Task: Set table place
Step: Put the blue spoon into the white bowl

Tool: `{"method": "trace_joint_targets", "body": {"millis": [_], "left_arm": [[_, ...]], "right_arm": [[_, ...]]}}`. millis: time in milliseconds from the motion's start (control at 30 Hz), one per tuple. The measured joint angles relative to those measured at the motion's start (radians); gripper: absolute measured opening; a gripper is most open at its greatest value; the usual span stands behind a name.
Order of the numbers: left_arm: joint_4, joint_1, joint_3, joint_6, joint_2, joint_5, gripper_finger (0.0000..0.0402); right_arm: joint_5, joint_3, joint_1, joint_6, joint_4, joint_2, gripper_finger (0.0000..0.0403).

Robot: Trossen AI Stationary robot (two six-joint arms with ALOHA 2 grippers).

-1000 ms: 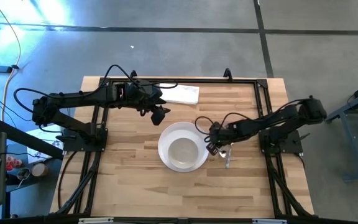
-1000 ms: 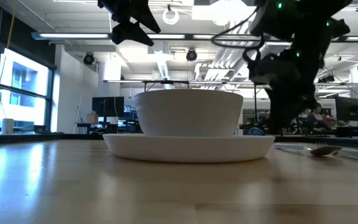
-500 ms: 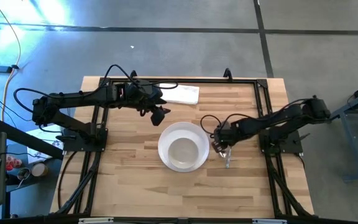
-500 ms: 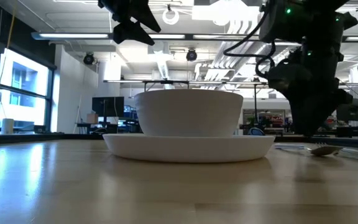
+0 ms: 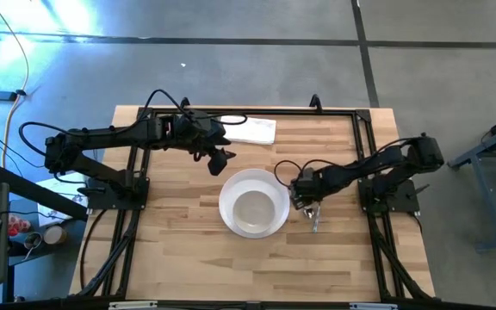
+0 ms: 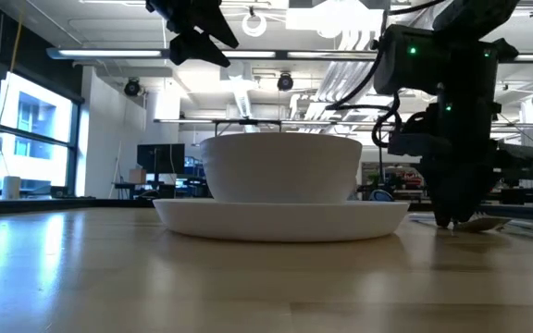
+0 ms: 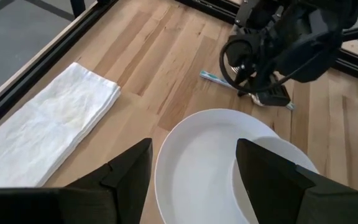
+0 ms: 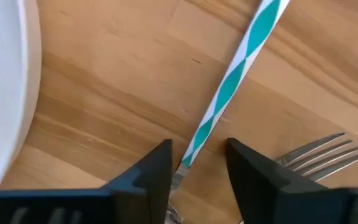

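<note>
On the wooden table (image 5: 188,258) a white bowl (image 5: 253,209) sits in a white plate (image 5: 231,226). My right gripper (image 8: 197,163) is low at the plate's right side (image 5: 302,196), open, pointing down. Its fingers straddle a utensil with a teal-and-white handle (image 8: 235,74) that lies flat on the wood. Fork tines (image 8: 319,155) lie beside it, and a spoon's bowl (image 6: 482,223) shows in the low view. My left gripper (image 5: 221,160) hangs open above the table, just beyond the plate's far edge (image 7: 185,143). My right gripper points down at the table with one finger (image 8: 145,180) on each side of the teal-handled utensil's narrow neck (image 8: 185,163). The utensil lies flat on the wood. Whether a finger touches it, I cannot tell.
A folded white napkin (image 5: 252,129) lies at the far edge, inside the black rail frame (image 5: 364,146). Bare wood stretches left of the plate and along the near side. The room behind the table shows in the low view.
My right gripper has shifted a little toward the table's right edge and come down to the wood beside the cutlery, now standing more upright. Plate, bowl and left arm have stayed where they were.
</note>
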Motion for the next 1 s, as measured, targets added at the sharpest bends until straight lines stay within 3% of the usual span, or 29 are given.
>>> {"method": "trace_joint_targets", "body": {"millis": [133,200,333,533,800,1000], "left_arm": [[-0.007,0.0,0.0,-0.014,0.0,0.0,0.0223],[-0.007,0.0,0.0,-0.038,0.0,0.0,0.0223],[-0.008,0.0,0.0,-0.118,0.0,0.0,0.0223],[-0.006,0.0,-0.001,-0.212,0.001,-0.001,0.0223],[0.413,0.0,-0.11,-0.314,0.062,0.045,0.0207],[0.627,0.0,-0.118,-0.348,0.132,0.133,0.021]], "right_arm": [[-0.007,-0.004,-0.001,-0.014,0.002,-0.03,0.0039],[-0.017,-0.008,-0.001,-0.033,0.015,-0.053,0.0012],[-0.007,-0.001,-0.006,-0.04,0.019,-0.128,0.0005],[0.177,0.128,-0.014,-0.157,-0.027,-0.234,0.0002],[0.38,0.443,-0.034,-0.545,-0.09,-0.21,0.0001],[0.406,0.581,-0.052,-0.738,-0.107,-0.14,0.0001]]}}
